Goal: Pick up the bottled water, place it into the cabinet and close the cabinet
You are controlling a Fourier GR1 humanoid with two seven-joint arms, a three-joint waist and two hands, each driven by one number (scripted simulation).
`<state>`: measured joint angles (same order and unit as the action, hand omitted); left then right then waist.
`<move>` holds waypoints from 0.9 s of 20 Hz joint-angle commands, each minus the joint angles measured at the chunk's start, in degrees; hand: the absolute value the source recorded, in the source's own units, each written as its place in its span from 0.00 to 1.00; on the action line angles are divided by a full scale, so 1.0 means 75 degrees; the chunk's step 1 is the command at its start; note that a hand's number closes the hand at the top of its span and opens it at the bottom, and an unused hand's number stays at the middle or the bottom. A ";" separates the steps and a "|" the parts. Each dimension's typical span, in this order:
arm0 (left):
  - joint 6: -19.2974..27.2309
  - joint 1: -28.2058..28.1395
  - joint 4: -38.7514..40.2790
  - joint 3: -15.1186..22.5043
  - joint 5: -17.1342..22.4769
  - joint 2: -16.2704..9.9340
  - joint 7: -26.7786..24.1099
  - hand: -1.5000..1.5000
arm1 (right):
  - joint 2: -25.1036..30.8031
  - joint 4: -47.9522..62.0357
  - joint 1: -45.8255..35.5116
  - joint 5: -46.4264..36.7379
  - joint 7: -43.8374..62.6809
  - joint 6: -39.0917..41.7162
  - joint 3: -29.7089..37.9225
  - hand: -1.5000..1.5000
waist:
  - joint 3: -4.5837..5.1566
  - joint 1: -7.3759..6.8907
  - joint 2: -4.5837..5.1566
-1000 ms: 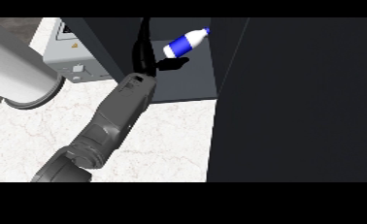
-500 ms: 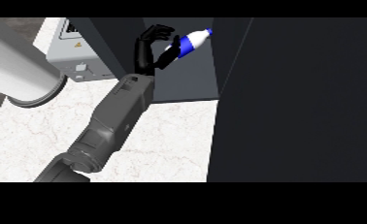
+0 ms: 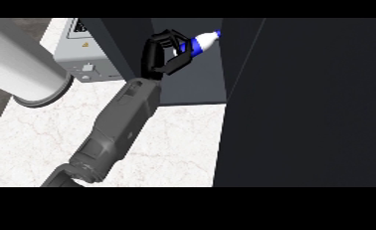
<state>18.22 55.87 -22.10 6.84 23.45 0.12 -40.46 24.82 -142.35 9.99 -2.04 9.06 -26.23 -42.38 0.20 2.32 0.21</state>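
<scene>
bottled water point(image 3: 204, 41) released, inside cabinet point(image 3: 191, 79)

The bottled water point(image 3: 203, 43) lies tilted inside the cabinet point(image 3: 192, 82), toward its back. The left hand point(image 3: 165, 56) sits just left of it, fingers curled empty in front of its lower end. The cabinet door point(image 3: 301, 104) stands to the right. An appliance point(image 3: 83, 55) stands left of the cabinet on the counter point(image 3: 176, 139).

My hand point(image 3: 163, 57): black, with slender segmented fingers. Below it, my forearm point(image 3: 123, 119): grey, boxy panelled casing ending in a rounded elbow joint.
</scene>
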 commanded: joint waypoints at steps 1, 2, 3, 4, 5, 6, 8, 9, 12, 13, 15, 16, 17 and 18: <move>-0.0906 -0.0772 -0.0828 0.0254 0.0479 -0.0015 0.0133 1.00 | 0.0195 -0.0603 0.0237 -0.0624 0.0201 -0.0071 -0.0177 0.00 | -0.0019 -0.0207 -0.0100; -0.0993 -0.0891 -0.1195 0.0477 0.0636 -0.0016 0.0375 1.00 | 0.0307 -0.0816 0.0129 -0.0480 0.0418 -0.0049 0.0060 0.00 | -0.0019 -0.0242 -0.0122; -0.1579 -0.1016 -0.1195 0.0199 0.0489 -0.0211 0.0547 1.00 | 0.0559 -0.1107 0.0386 -0.0378 0.0410 -0.0064 0.0264 0.00 | -0.0023 -0.0333 -0.0127; -0.1343 -0.1535 -0.1821 0.0553 0.0516 -0.0017 0.0615 1.00 | 0.0145 -0.0317 0.0155 -0.0663 0.0184 -0.0225 -0.0061 0.00 | -0.0023 -0.0445 -0.0162; -0.1302 -0.1705 -0.2211 0.0854 0.0682 -0.0015 0.0764 1.00 | 0.0339 -0.0703 0.0098 -0.0452 0.0465 -0.0130 0.0182 0.00 | -0.0022 -0.0396 -0.0148; -0.1157 -0.2129 -0.2595 0.1024 0.0693 -0.0016 0.0733 1.00 | 0.0414 -0.0668 0.0030 -0.0240 0.0433 -0.0053 0.0466 0.00 | -0.0026 -0.0441 -0.0142; -0.1106 -0.2266 -0.3321 0.0881 0.0787 -0.0016 0.1130 1.00 | 0.0593 -0.0936 0.0315 -0.0521 0.0335 -0.0124 0.0169 0.00 | -0.0026 -0.0450 -0.0163; -0.0961 -0.2747 -0.3753 0.1134 0.0664 -0.0016 0.1155 1.00 | 0.0419 -0.0866 0.0126 -0.0619 0.0608 -0.0291 0.0090 0.00 | -0.0020 -0.0532 -0.0181; -0.0960 -0.3784 -0.4835 0.1343 0.0810 -0.0097 0.1231 1.00 | 0.0825 -0.1001 0.0366 -0.0294 0.0219 -0.0094 0.0380 0.00 | -0.0030 -0.0573 -0.0207; -0.1039 -0.4114 -0.5281 0.1450 0.0785 -0.0419 0.1369 1.00 | 0.0571 -0.0710 0.0097 -0.0446 0.0383 -0.0198 0.0102 0.00 | -0.0021 -0.0701 -0.0229; -0.0567 -0.4680 -0.6486 0.1724 0.0774 -0.0234 0.1744 1.00 | 0.0642 -0.0598 0.0333 -0.0480 0.0035 -0.0152 -0.0070 0.00 | -0.0031 -0.0564 -0.0188; -0.0631 -0.4905 -0.7012 0.1714 0.0869 -0.0625 0.2141 1.00 | 0.0545 -0.0474 0.0061 -0.0545 0.0238 -0.0228 -0.0023 0.00 | -0.0025 -0.0669 -0.0204; -0.0630 -0.5587 -0.7342 0.1998 0.0720 -0.0575 0.1905 1.00 | 0.0711 -0.0614 0.0071 -0.0559 0.0377 -0.0088 -0.0133 0.00 | -0.0023 -0.0567 -0.0160; -0.0741 -0.6046 -0.7807 0.2221 0.0625 -0.0773 0.1847 1.00 | 0.0766 -0.0548 -0.0013 -0.0556 0.0407 -0.0024 -0.0204 1.00 | -0.0022 -0.0617 -0.0175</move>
<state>12.45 21.38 -68.79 20.02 28.81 -2.85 -27.78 29.08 -142.42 9.85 -2.58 9.30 -27.39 -41.87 -0.01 -1.96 -1.13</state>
